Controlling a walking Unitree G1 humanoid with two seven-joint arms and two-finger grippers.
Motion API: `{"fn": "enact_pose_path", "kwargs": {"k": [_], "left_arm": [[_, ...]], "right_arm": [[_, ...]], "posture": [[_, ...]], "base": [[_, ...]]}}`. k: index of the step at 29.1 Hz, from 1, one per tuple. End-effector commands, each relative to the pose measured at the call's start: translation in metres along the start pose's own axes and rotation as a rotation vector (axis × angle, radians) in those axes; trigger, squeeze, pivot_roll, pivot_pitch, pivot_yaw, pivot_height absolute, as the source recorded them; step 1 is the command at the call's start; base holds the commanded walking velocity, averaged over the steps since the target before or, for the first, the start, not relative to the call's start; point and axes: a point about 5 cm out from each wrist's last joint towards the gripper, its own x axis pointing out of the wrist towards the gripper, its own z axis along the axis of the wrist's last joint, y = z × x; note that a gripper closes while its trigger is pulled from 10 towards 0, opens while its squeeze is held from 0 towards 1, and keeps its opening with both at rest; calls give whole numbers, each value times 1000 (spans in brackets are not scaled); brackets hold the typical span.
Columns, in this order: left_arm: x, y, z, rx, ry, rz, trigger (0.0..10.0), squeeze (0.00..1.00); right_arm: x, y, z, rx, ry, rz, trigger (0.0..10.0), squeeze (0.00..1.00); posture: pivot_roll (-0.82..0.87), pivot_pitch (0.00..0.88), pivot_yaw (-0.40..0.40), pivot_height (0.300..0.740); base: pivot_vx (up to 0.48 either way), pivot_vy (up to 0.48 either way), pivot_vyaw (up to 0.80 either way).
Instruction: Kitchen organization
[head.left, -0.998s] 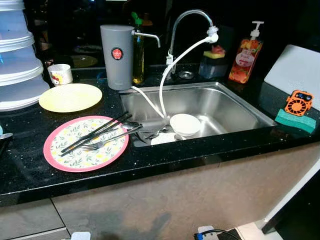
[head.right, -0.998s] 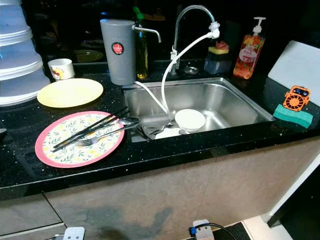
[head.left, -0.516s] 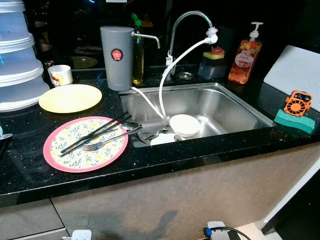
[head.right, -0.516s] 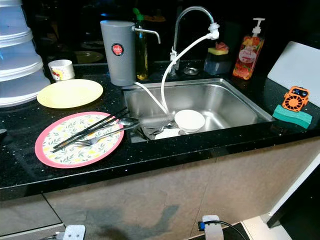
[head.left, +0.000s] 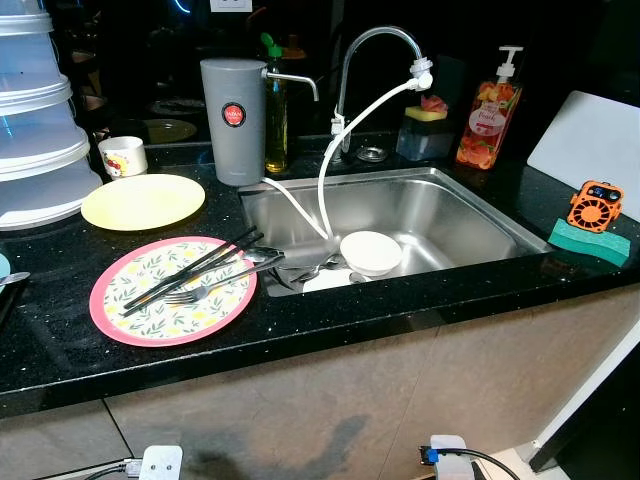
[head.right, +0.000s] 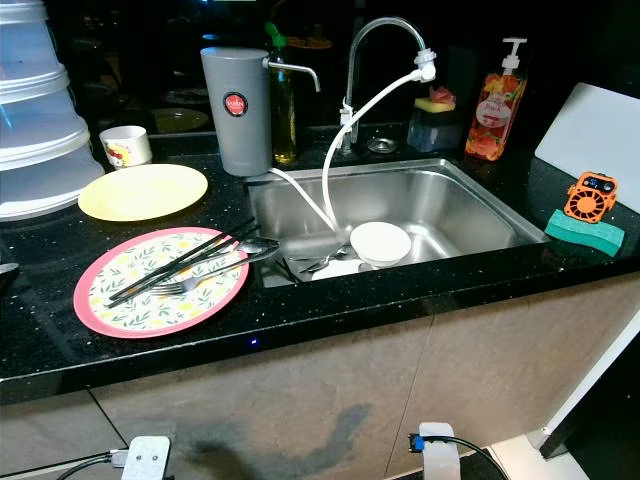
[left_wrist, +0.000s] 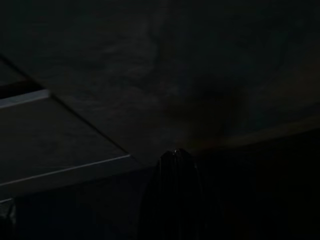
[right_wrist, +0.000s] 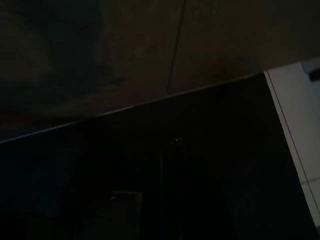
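Black table (head.left: 300, 330) across mid-frame; pink floral plate (head.left: 172, 290) at left centre, chopsticks (head.left: 185, 270) and fork (head.left: 210, 288) lying on it; yellow plate (head.left: 142, 201) behind it; white bowl (head.left: 370, 252) in steel sink (head.left: 460, 215), centre; both grippers' wrist views too dark, finger state cannot tell.

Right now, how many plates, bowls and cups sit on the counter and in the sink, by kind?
Plates: at least 3, floral pink-rimmed plate, yellow plate and white plate in the sink
Bowls: 1, white bowl in the sink
Cups: 1, small white cup
Total: at least 5
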Motion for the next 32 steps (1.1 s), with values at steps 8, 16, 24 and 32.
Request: {"fn": "enact_pose_path", "kwargs": {"k": [8,16,24,32], "left_arm": [[-1,-13,-2,-29,-4,-6,10000,0],[-4,5,-8,-14,18,14,10000,0],[-2,5,-9,15,67,3,10000,0],[0,-8,-10,84,98,-56,10000,0]], "right_arm": [[1,-7,5,-142,6,29,10000,0],[2,-12,7,-44,3,-68,10000,0],[3,-1,8,-116,7,34,10000,0],[-3,-18,-9,-34,64,-43,10000,0]], "posture": [[59,35,-52,740],[11,70,-62,740],[0,60,-54,740],[8,41,-11,740]], "base": [[0,0,0],[0,0,0],[0,0,0],[0,0,0]]}}
